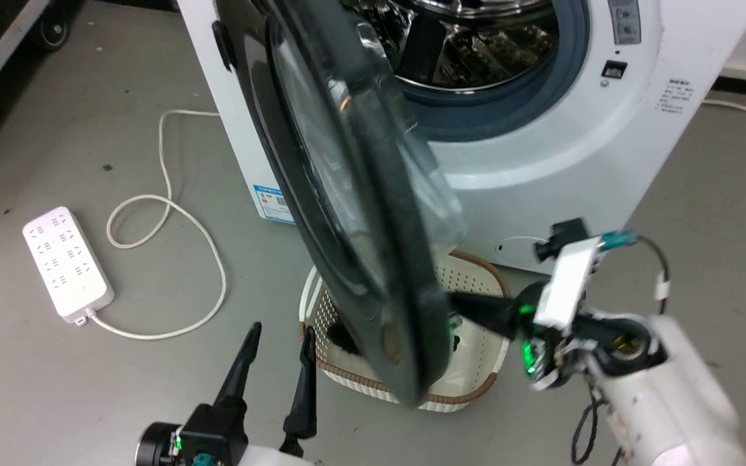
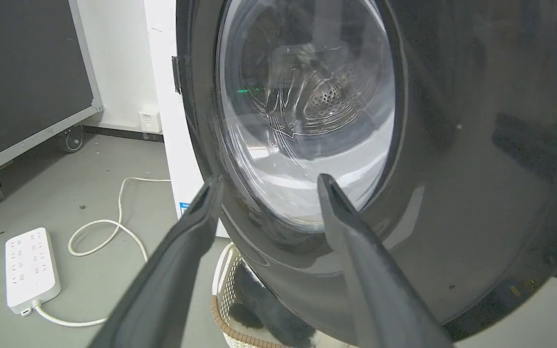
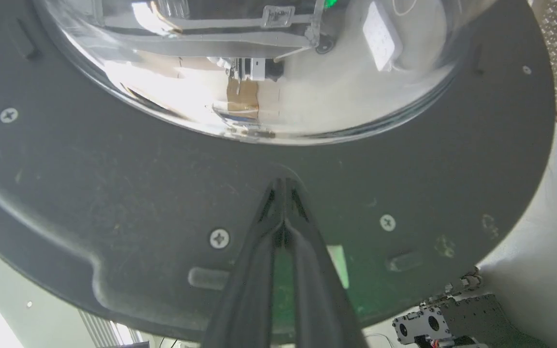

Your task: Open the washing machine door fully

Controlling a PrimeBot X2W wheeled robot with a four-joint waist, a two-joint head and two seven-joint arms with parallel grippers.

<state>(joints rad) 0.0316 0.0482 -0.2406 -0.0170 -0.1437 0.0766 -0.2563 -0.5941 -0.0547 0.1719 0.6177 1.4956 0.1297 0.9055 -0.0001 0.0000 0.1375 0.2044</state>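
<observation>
The washing machine door (image 1: 373, 194) stands partly open and edge-on in the head view, its clear glass bowl (image 1: 434, 188) bulging toward the steel drum opening (image 1: 476, 39). My right gripper (image 1: 454, 301) is shut, its tips pressed against the door's inner black face (image 3: 114, 193) just below the bowl (image 3: 259, 72); the right gripper (image 3: 283, 182) holds nothing. My left gripper (image 1: 282, 330) is open at the lower left, apart from the door's outer side. In the left wrist view the left gripper (image 2: 269, 181) points at the glossy outer face (image 2: 452, 169).
A white woven basket (image 1: 476, 278) sits on the floor under the door's lower edge, with dark items inside. A white power strip (image 1: 67, 262) and its looped cable (image 1: 166, 213) lie on the grey floor to the left. The white machine body (image 1: 606, 162) stands behind.
</observation>
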